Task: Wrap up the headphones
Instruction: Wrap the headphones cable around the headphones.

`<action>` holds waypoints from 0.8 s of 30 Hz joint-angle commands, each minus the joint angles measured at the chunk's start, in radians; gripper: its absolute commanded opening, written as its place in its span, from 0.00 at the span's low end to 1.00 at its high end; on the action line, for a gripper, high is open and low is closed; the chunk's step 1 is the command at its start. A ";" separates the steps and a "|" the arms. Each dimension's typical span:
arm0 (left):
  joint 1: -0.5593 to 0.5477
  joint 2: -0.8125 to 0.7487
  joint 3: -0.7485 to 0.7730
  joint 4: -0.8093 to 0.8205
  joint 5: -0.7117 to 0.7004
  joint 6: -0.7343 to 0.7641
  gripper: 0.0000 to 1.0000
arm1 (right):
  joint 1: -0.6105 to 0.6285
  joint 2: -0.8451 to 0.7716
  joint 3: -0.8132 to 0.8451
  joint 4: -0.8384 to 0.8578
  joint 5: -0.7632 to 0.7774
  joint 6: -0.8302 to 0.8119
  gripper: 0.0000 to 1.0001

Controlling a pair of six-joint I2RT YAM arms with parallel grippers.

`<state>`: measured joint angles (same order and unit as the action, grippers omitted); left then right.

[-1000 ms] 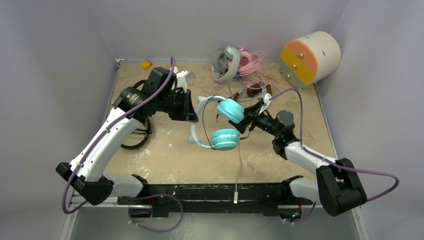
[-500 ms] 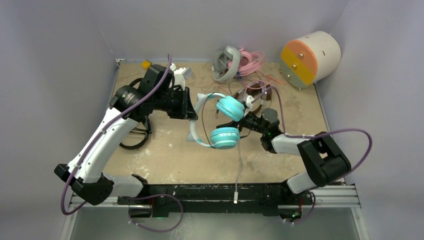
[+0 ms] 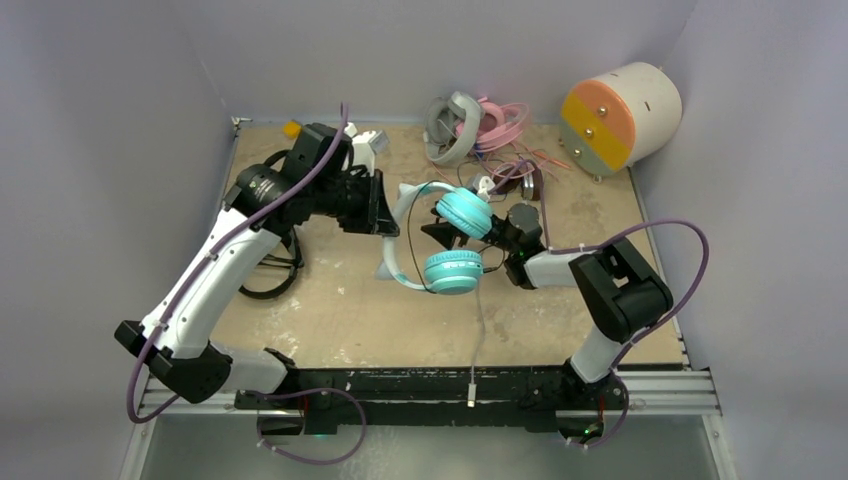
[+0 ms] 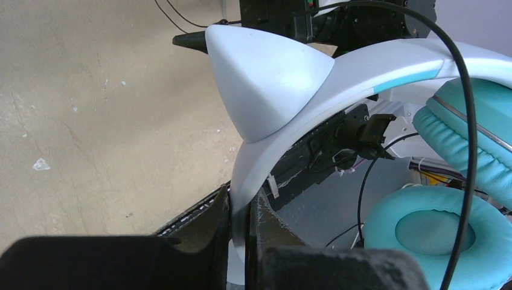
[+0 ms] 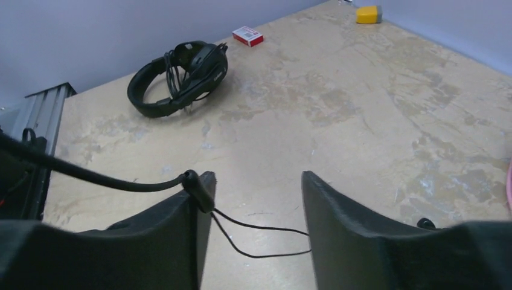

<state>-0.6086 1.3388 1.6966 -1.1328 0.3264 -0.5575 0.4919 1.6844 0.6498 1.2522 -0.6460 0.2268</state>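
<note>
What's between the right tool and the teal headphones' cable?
Nothing visible. The right tool is open, with the black cable against one finger and running on across the gap. The left tool grips the white headband of the teal-and-white headphones.

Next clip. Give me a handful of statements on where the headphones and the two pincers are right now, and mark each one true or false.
1. The left pincer is clamped on the white headband of the teal-and-white headphones. True.
2. The right pincer is shut on a cable. False: its jaws stand apart, and the thin black cable only passes by one finger.
3. The black headphones lie on the table, and neither arm holds them. True.
4. The pink headphones lie at the near edge by the arm bases. False: they are at the far edge, beside the grey-white pair.
5. The cream cylinder is in the far left corner. False: it is in the far right corner.
</note>
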 commanded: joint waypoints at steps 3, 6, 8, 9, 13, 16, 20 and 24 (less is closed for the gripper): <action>0.006 0.006 0.111 0.041 0.067 -0.019 0.00 | 0.003 0.006 -0.029 0.198 0.014 0.075 0.23; 0.009 0.035 0.171 0.018 0.065 -0.006 0.00 | 0.030 -0.040 -0.088 0.191 0.072 0.090 0.00; 0.017 0.060 0.214 -0.006 0.057 0.004 0.00 | 0.061 -0.087 -0.147 0.183 0.136 0.070 0.00; 0.021 0.070 0.233 -0.016 0.047 0.008 0.00 | 0.069 -0.107 -0.182 0.193 0.165 0.074 0.00; 0.036 0.088 0.289 -0.040 -0.017 0.016 0.00 | 0.072 -0.169 -0.284 0.224 0.234 0.125 0.00; 0.054 0.089 0.309 -0.034 -0.054 0.015 0.00 | 0.091 -0.208 -0.293 0.140 0.228 0.130 0.00; 0.075 0.103 0.334 -0.025 -0.112 0.011 0.00 | 0.137 -0.260 -0.322 0.114 0.237 0.127 0.00; 0.140 0.130 0.340 0.033 -0.071 0.016 0.00 | 0.208 -0.339 -0.338 0.004 0.258 0.087 0.00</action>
<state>-0.5285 1.4528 1.9797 -1.2030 0.2260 -0.5346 0.6395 1.4223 0.3286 1.3327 -0.4290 0.3462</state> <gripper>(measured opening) 0.060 0.005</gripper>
